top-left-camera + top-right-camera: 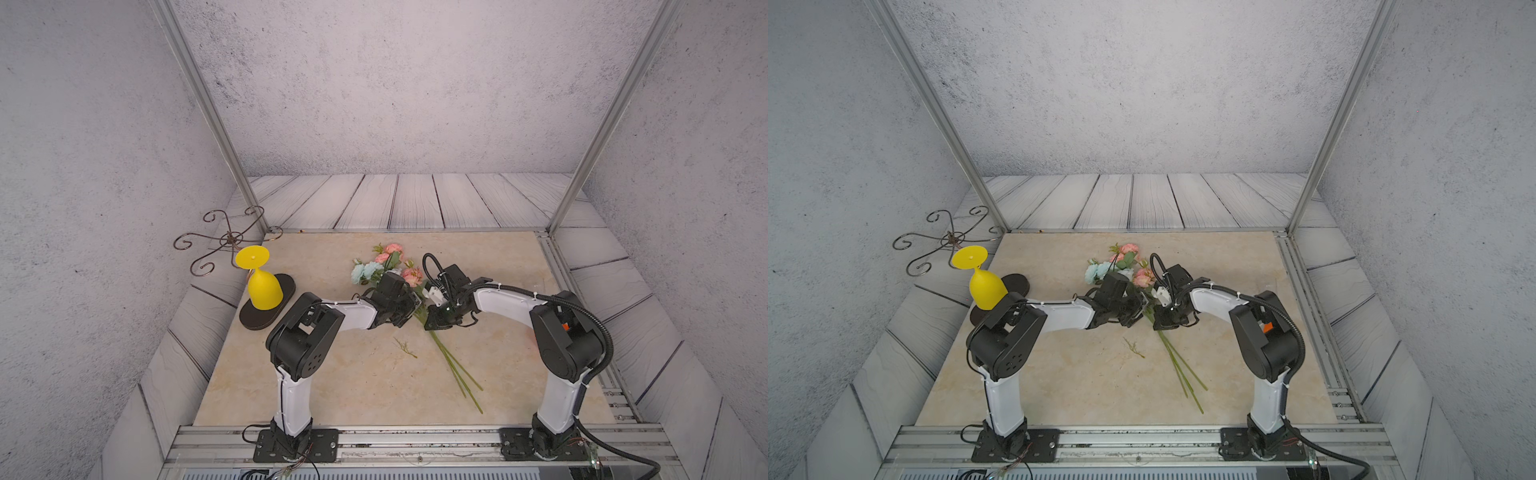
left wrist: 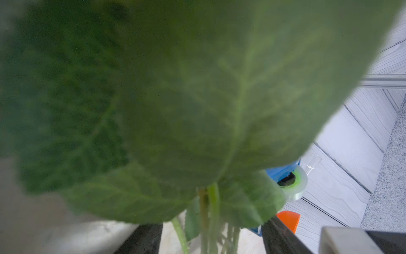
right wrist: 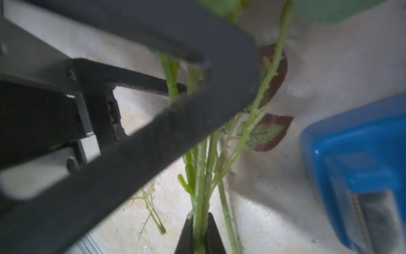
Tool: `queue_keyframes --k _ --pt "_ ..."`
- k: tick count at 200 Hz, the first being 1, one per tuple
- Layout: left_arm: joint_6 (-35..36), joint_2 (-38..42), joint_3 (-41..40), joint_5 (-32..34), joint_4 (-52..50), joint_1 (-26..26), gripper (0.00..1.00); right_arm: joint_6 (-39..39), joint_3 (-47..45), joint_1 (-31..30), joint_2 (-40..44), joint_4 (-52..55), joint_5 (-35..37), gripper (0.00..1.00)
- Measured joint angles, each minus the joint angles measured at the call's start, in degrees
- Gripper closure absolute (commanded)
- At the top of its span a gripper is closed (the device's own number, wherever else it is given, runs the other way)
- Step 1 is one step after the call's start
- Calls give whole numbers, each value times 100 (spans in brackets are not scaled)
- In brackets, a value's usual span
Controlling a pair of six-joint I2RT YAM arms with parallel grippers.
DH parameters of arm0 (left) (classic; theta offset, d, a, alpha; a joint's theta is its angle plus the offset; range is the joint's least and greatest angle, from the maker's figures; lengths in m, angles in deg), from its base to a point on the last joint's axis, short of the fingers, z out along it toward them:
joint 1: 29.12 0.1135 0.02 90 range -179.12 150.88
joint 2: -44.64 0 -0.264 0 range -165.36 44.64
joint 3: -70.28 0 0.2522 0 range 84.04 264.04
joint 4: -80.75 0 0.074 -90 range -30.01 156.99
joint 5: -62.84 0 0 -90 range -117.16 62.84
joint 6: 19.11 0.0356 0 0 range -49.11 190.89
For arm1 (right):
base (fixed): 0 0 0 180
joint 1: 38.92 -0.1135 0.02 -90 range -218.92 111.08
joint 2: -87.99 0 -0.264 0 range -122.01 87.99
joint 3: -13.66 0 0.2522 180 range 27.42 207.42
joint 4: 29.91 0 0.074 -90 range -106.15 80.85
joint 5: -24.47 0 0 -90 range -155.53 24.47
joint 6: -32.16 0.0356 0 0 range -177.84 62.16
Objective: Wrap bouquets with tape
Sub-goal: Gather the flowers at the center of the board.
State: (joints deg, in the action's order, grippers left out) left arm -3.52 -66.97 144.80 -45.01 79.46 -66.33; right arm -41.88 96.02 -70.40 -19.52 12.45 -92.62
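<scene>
The bouquets [image 1: 412, 275] are laid on the marbled desk [image 1: 332, 374], with their thin green stems clamped by the right end effector [image 3: 199, 224]. The left end effector [image 2: 211, 231] is spread around them. Beside the stems, clear tape [image 2: 296, 182] in a blue case is half hidden by a veined leaf [image 2: 197, 99].

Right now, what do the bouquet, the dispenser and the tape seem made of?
Bouquet: probably matte fabric leaves, with a fine weave and printed veins; stems look like moulded plastic with nubs. Dispenser: glossy blue plastic, bright highlights. Tape: clear shiny film on a green core.
</scene>
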Motion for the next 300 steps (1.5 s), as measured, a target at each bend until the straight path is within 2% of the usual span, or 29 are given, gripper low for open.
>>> queue_keyframes --k 13,40,51,61,98,133,147,165,198,239,272,300 --pt "70 -81 208 9 -308 -46 36 -107 96 0 -101 96 0 100" --pt "210 -378 973 22 -1458 -144 43 -295 343 4 -271 278 33 100" --pt "210 -417 1071 4 -1676 -157 51 -354 417 7 -315 315 44 100" --pt "127 -428 1064 -50 -1773 -160 56 -391 444 7 -343 313 44 100" --pt "122 -437 1128 -83 -2085 -168 65 -402 369 2 -350 260 48 100" --pt "186 -533 1261 -107 -2308 -205 86 -411 356 -46 -350 352 79 94" --pt "214 -577 1316 -122 -2365 -219 88 -417 356 -55 -350 420 144 87" --pt "221 -579 1333 -87 -2404 -225 93 -409 348 -55 -306 444 249 83" --pt "249 -579 1333 -85 -2428 -219 100 -328 105 -33 120 389 597 63" --pt "293 -570 1329 -109 -2450 -188 100 -203 -358 181 748 275 1086 63" --pt "417 -533 1329 -96 -2586 -153 100 -323 -573 219 763 256 1543 64" --pt "466 -514 1329 -87 -2662 -142 100 -518 -693 199 761 107 1611 64"
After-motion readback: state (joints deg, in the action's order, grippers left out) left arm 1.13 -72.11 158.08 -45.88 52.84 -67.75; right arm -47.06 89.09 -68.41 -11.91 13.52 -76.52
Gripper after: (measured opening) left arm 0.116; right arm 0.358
